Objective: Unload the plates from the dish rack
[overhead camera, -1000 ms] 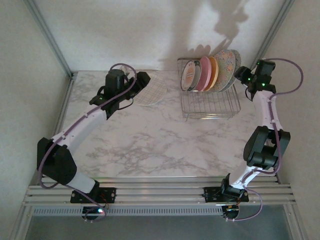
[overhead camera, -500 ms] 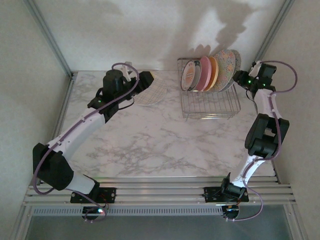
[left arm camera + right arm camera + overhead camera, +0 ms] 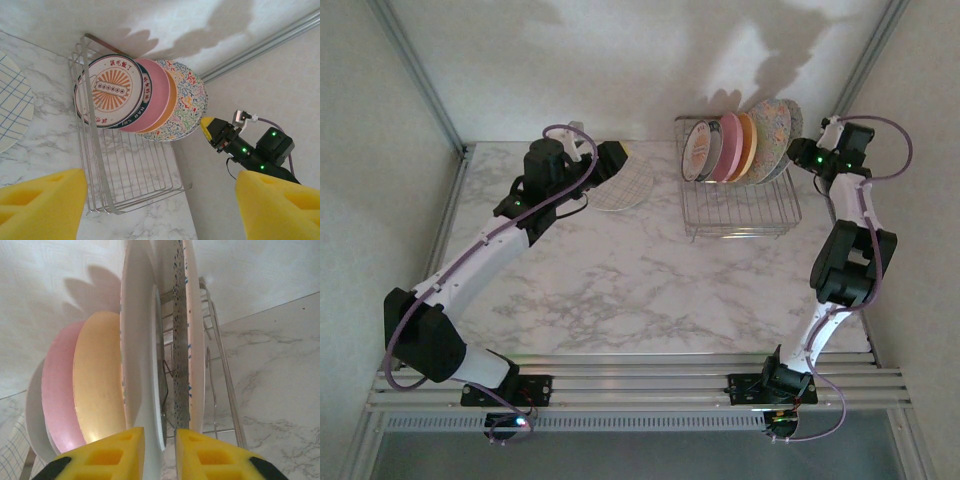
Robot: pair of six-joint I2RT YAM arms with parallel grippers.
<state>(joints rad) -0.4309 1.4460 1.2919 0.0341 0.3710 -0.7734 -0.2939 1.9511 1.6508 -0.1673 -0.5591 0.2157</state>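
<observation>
The wire dish rack [image 3: 738, 212] stands at the back right with several plates upright in it: a white emblem plate [image 3: 699, 150], a pink one [image 3: 729, 146], an orange one [image 3: 748, 148] and floral-speckled ones [image 3: 770, 135]. My right gripper [image 3: 799, 152] is at the row's right end. In the right wrist view its yellow pads [image 3: 107, 457] flank the white back rim of a floral-speckled plate [image 3: 141, 350], still closing on it; another speckled plate [image 3: 194, 340] stands behind. My left gripper [image 3: 610, 163] hangs open over the table's back left, empty, its pads [image 3: 40, 205] wide apart.
A blue-grid plate [image 3: 626, 186] lies flat on the marble table [image 3: 620, 280] under my left gripper, left of the rack. The back wall is close behind the rack, and a metal frame post [image 3: 865, 60] runs up behind my right arm.
My right gripper has partly closed its jaws around the floral-speckled plate's rim and come down a little. The left arm has risen slightly, staying open.
</observation>
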